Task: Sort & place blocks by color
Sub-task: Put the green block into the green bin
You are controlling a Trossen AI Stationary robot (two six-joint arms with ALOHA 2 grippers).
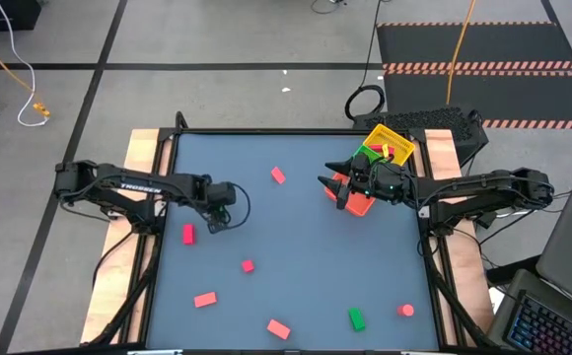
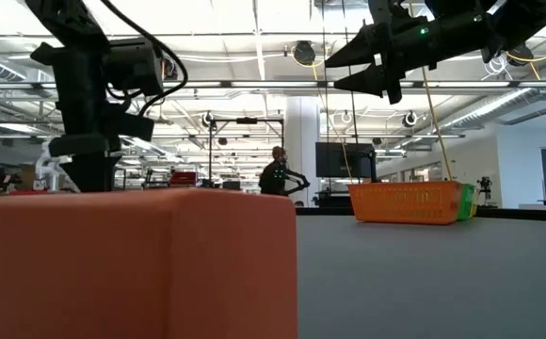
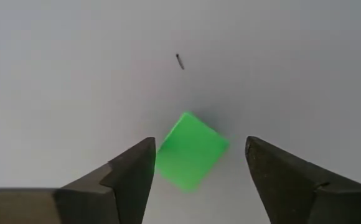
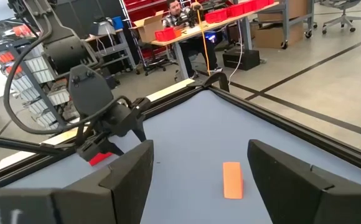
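My left gripper (image 3: 200, 143) is open and points down at the table left of its middle (image 1: 217, 219). A small green cube (image 3: 190, 151) rests on the table between its fingers, nearer one of them; in the high view the gripper hides it. My right gripper (image 1: 333, 187) is open and held high above the table (image 2: 372, 71), next to the yellow, green and red tray (image 1: 383, 158) at the far right. Red blocks lie scattered: (image 1: 278, 176), (image 1: 188, 234), (image 1: 248, 265), (image 1: 204, 299), (image 1: 278, 328). A green block (image 1: 356, 318) lies near the table's near edge.
A round red piece (image 1: 406, 310) lies at the near right. One red block (image 2: 132, 264) sits right in front of the low camera and fills that view's lower left. A person (image 4: 179, 12) sits at a bench beyond the table. Bare table spans the middle.
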